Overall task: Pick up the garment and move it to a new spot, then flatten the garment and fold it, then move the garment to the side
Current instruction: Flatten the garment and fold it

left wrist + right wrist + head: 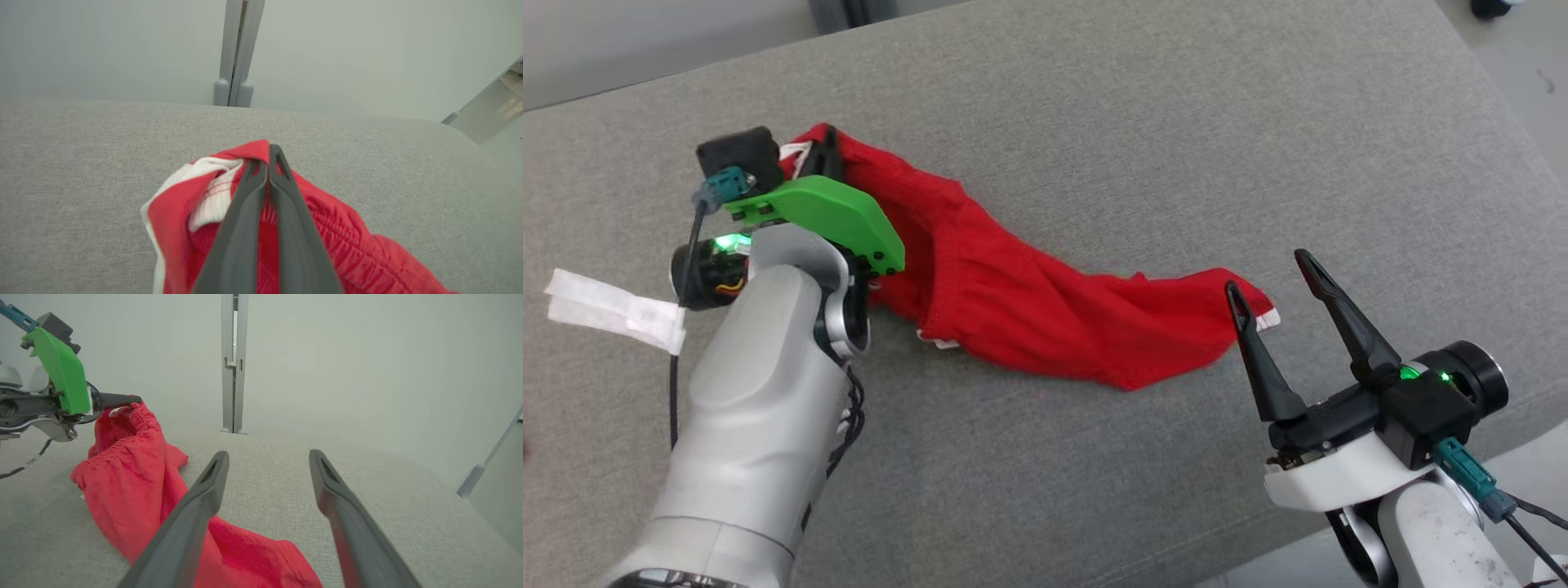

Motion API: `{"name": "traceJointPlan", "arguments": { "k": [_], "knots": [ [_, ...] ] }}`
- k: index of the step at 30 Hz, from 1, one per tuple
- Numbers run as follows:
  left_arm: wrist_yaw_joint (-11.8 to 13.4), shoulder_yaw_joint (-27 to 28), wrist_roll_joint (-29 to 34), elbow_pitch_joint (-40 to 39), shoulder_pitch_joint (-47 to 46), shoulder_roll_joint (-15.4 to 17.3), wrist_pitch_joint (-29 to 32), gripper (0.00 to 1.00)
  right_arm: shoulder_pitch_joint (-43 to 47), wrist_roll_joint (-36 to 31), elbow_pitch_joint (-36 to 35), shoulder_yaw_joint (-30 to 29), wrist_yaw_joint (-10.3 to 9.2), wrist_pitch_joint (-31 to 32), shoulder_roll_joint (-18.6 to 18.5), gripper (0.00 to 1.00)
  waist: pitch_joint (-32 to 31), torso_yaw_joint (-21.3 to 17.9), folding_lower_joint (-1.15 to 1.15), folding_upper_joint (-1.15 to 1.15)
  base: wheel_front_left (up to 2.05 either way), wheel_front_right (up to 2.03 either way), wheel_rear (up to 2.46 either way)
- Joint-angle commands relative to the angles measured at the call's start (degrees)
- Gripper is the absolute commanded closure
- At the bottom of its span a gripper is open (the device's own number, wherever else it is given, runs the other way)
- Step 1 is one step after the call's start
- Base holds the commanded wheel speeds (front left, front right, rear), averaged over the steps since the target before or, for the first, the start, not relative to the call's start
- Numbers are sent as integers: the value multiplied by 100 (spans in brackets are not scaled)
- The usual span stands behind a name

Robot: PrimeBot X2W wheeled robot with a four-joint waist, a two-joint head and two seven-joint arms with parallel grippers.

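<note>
The left tool (827, 143) is clamped shut on one end of a red garment (1013, 302) stretched across a grey cushion (1176, 122), while the right tool (1266, 271) hangs wide open, empty, at its other end.

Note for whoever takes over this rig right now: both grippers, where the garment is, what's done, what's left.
Left gripper: shut on one end of the red garment, at the white-trimmed edge, and holding that end raised.
Right gripper: open and holding nothing, its fingertips at the garment's other end.
Garment: stretched across the grey cushion, wrinkled and bunched, with most of it lying on the fabric.
Done: the left gripper has its grasp.
Left: let go of the raised end with the left gripper, probably next; then move the garment, flatten it, fold it and move it aside.
</note>
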Motion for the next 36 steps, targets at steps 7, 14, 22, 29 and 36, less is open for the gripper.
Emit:
{"name": "traceJointPlan", "arguments": {
  "k": [7,14,22,29,36],
  "knots": [
    [-15,101,68,837,-429,50,-699,0,67,0,76,-80,-10,-18,62,0,-81,-33,0,0,0,0,0],
    [-863,-34,35,600,24,34,-901,0,250,-32,108,-152,-10,-18,84,0,-368,28,0,0,0,0,0],
    [-1340,-337,192,-806,1590,598,-782,0,586,-63,50,-368,-10,-19,112,0,-651,81,0,0,0,0,0],
    [-1458,-663,-79,-1901,2714,851,-72,0,677,-77,24,-364,-10,-18,115,0,-625,76,0,0,0,0,0],
    [-1355,-655,-288,-2160,2979,939,320,0,547,-41,4,-316,-10,-18,125,0,-514,-68,0,0,0,0,0]
  ]
}}
